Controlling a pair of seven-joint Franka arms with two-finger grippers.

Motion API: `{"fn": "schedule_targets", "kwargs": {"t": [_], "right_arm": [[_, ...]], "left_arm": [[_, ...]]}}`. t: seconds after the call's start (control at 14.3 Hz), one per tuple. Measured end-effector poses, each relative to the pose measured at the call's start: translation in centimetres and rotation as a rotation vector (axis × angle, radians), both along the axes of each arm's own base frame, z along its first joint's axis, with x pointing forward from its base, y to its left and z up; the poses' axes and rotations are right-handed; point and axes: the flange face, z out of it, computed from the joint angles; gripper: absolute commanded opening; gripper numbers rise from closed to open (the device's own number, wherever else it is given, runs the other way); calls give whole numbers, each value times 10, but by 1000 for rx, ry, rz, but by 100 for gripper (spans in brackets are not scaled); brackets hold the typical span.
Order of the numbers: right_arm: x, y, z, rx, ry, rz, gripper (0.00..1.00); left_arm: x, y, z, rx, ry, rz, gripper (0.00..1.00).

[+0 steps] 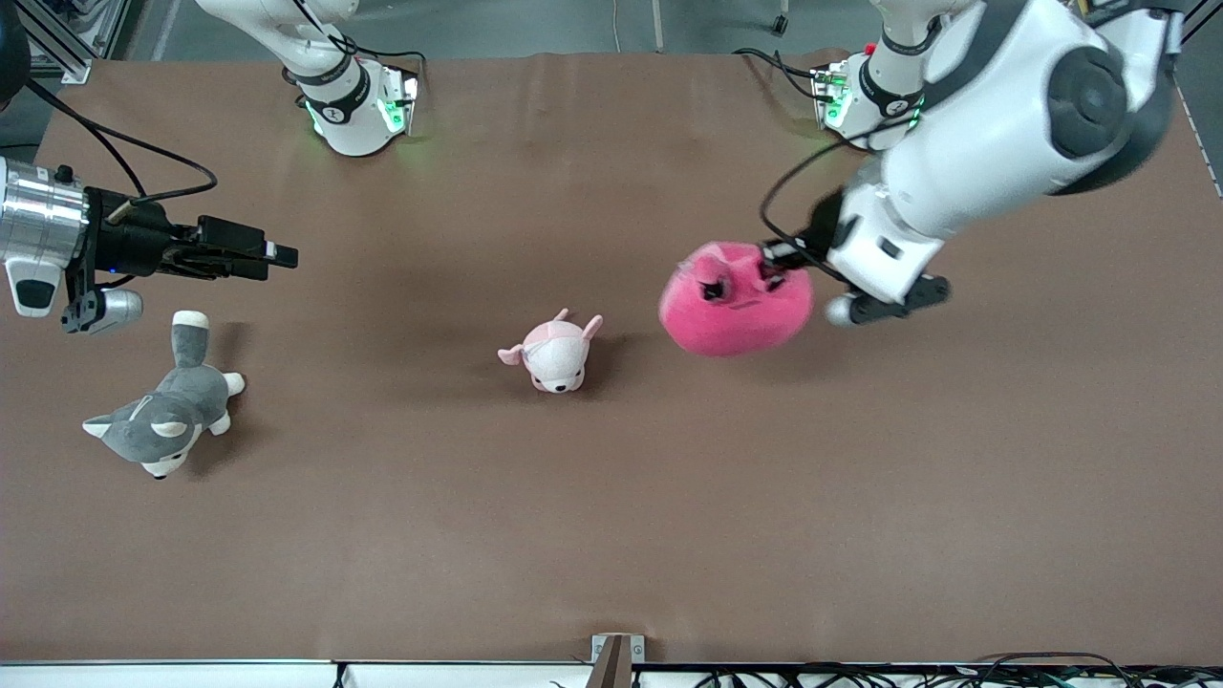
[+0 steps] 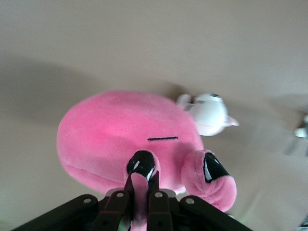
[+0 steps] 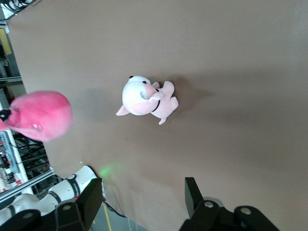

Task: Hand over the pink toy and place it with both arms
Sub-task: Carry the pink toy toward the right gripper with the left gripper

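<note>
While the front view shows only a blurred magenta ball, the left wrist view reveals detail: the left gripper [image 2: 139,202] has its fingers [image 2: 117,208] clenched on one stubby, black-tipped bump of the pink toy [image 2: 120,139], with a second bump beside it and a thin black line of a mouth on the round, hot-pink body. Seen from the front, the left gripper [image 1: 779,260] holds the pink toy [image 1: 731,311] up above the brown table [image 1: 669,535], toward the left arm's end. Near it on the cloth lies a small pale pink-and-white plush [image 1: 554,355], also visible past the toy in the left wrist view [image 2: 209,114].

Only the right wrist view shows the right gripper's [image 3: 144,199] fingers [image 3: 193,197] standing apart with nothing between them; the pale plush [image 3: 144,98] and the hanging toy [image 3: 41,115] lie ahead of it. From the front, the right gripper [image 1: 272,256] hovers at the right arm's end, above a grey-and-white husky plush [image 1: 167,416].
</note>
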Motion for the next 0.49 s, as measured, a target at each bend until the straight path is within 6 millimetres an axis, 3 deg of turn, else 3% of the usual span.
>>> {"fn": "schedule_targets", "kwargs": {"t": [0.28, 0.49], "right_arm": [[0, 31, 10, 34, -18, 43, 76], [3, 57, 15, 31, -17, 64, 75]], "left_arm": [[-39, -103, 8, -119, -95, 24, 0], [-67, -163, -11, -188, -120, 1, 0]]}}
